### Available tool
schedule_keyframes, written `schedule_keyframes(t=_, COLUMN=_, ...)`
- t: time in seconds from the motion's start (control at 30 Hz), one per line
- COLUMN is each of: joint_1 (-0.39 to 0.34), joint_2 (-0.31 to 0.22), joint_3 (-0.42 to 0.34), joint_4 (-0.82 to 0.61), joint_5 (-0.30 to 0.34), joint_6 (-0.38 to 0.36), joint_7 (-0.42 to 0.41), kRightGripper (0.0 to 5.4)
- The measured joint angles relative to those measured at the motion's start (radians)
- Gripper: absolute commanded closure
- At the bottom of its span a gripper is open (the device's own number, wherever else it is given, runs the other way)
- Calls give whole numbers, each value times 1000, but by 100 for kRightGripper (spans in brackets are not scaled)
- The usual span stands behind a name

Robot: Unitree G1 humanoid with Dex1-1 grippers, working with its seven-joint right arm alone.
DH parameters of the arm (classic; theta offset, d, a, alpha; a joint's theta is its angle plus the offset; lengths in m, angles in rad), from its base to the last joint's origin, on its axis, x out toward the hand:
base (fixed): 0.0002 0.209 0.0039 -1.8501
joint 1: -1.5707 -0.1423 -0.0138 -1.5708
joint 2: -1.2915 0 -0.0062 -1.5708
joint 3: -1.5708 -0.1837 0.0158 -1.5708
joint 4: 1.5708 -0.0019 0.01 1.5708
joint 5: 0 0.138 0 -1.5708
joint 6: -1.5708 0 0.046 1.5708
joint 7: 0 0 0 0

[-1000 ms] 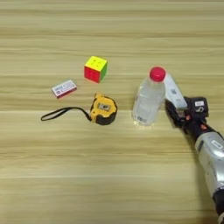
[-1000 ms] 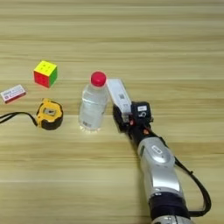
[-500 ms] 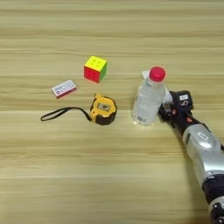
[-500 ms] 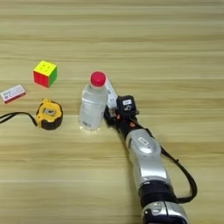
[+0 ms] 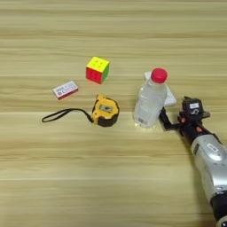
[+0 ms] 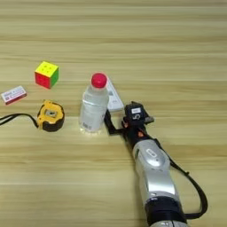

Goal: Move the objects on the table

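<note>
A clear water bottle (image 6: 93, 111) with a red cap (image 6: 99, 80) stands upright near the middle of the table (image 5: 111, 177). The slim white remote (image 6: 115, 96) lies flat just behind it to the right, partly hidden by the bottle. Left of the bottle sits the yellow-black tape measure (image 5: 105, 111), its black strap (image 5: 60, 115) trailing left. My right gripper (image 6: 109, 124) is low against the bottle's right side near its base. The silver forearm (image 6: 153, 168) comes in from the bottom edge.
A multicoloured puzzle cube (image 5: 97, 69) sits behind the tape measure, and a small red-white box (image 5: 65, 89) lies to the cube's left. Bare wood stretches across the far side and the near left of the table.
My right gripper has moved only a little, staying close to the bottle's right side. The bottle, tape measure, cube and box have stayed put.
</note>
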Motion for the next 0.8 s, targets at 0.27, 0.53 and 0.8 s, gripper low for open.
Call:
schedule_keyframes(t=0.27, joint_1=109, joint_2=0, joint_3=-23, joint_4=-152, joint_5=-1, joint_6=70, joint_7=-36, kRightGripper=4)
schedule_keyframes(t=0.53, joint_1=253, joint_2=32, joint_3=-20, joint_4=-337, joint_5=4, joint_6=141, joint_7=-53, kRightGripper=4)
schedule_keyframes(t=0.8, joint_1=325, joint_2=36, joint_3=18, joint_4=-434, joint_5=-1, joint_6=178, joint_7=-34, kRightGripper=4)
